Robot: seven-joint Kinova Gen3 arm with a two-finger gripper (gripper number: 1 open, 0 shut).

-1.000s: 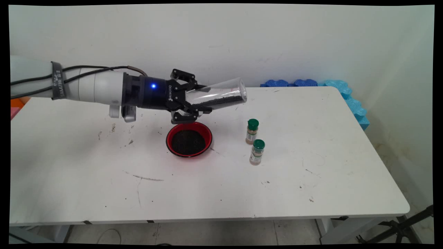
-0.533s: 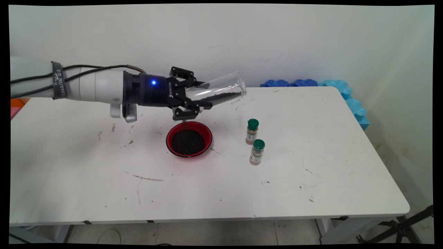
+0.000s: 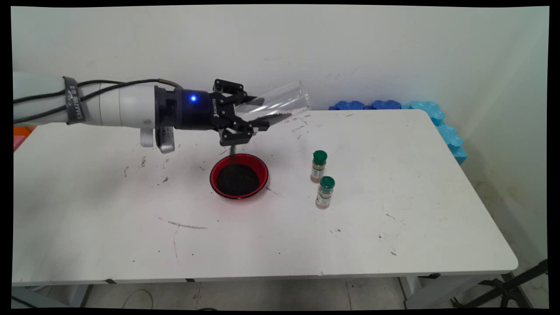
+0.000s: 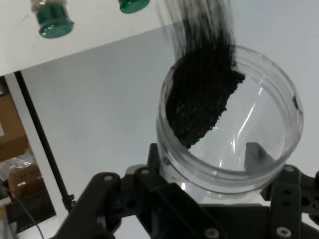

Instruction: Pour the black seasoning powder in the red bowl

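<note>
My gripper (image 3: 254, 114) is shut on a clear plastic cup (image 3: 284, 103) and holds it tilted above the table, closed end raised to the upper right. Its mouth is at the gripper end, over a red bowl (image 3: 214, 168) filled with black grains. A thin stream of grains (image 3: 232, 151) falls from the mouth into the bowl. In the hand view the cup (image 4: 259, 149) sits between the fingers of the gripper (image 4: 224, 181), with black grains (image 4: 199, 104) sliding out past its rim.
Two small spice bottles with green caps (image 3: 319, 166) (image 3: 325, 192) stand right of the bowl; their caps (image 4: 55, 22) (image 4: 133, 5) show in the hand view. Blue foam pieces (image 3: 380, 105) line the table's far right edge. Spilled grains dot the white table (image 3: 131, 210).
The cup's far end has risen and the hand has moved slightly up. The grains have slid toward the gripper end and now pour into the bowl.
</note>
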